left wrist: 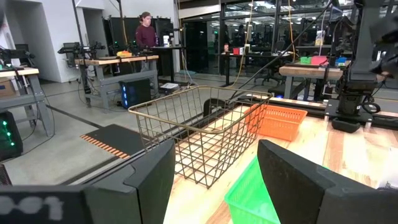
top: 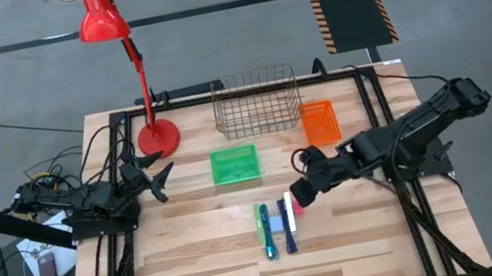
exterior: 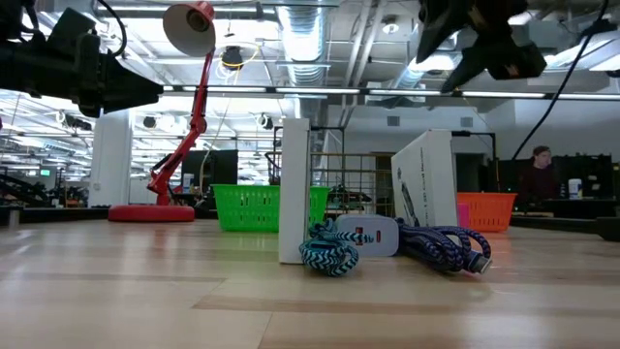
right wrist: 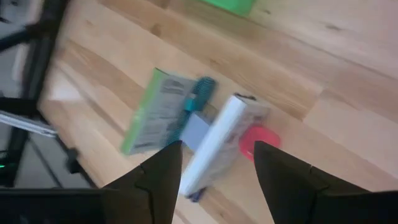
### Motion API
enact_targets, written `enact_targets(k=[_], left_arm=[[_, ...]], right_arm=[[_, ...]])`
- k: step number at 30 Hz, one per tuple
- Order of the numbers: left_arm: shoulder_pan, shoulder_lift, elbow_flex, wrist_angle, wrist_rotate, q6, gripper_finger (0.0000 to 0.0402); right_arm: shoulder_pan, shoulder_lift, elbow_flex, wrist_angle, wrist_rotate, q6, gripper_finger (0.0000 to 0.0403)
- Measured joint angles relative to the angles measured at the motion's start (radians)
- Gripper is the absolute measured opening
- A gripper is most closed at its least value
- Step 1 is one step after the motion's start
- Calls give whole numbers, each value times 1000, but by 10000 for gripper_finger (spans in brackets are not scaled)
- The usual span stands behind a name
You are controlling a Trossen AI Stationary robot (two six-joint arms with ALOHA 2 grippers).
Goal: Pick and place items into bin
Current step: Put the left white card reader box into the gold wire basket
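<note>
The items lie in a cluster at the table's middle front. They are a teal-green braided piece (top: 265, 232), a dark blue one (top: 288, 230), a white flat packet (right wrist: 219, 142), a green-edged printed packet (right wrist: 154, 113), a pale blue-grey block (right wrist: 198, 128) and a pink-red block (right wrist: 259, 140). In the low view two white packets (exterior: 294, 189) stand on edge behind the teal coil (exterior: 329, 254). My right gripper (top: 299, 195) (right wrist: 214, 180) hangs open above the cluster's far right end, slanting down, and touches nothing. My left gripper (top: 164, 178) (left wrist: 214, 186) waits open at the table's left.
A wire basket (top: 257, 101) stands at the back, an orange bin (top: 319, 122) to its right, and a green bin (top: 235, 165) in front of it. A red desk lamp (top: 156, 133) stands at the back left. Bare wood lies to the left of and in front of the cluster.
</note>
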Motion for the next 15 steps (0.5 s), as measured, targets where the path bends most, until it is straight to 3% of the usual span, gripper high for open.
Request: enact_targets(k=[15], left_arm=[[0, 0, 0, 0, 0, 0, 217]], right_arm=[[-26, 51, 10, 55, -176, 47, 171]])
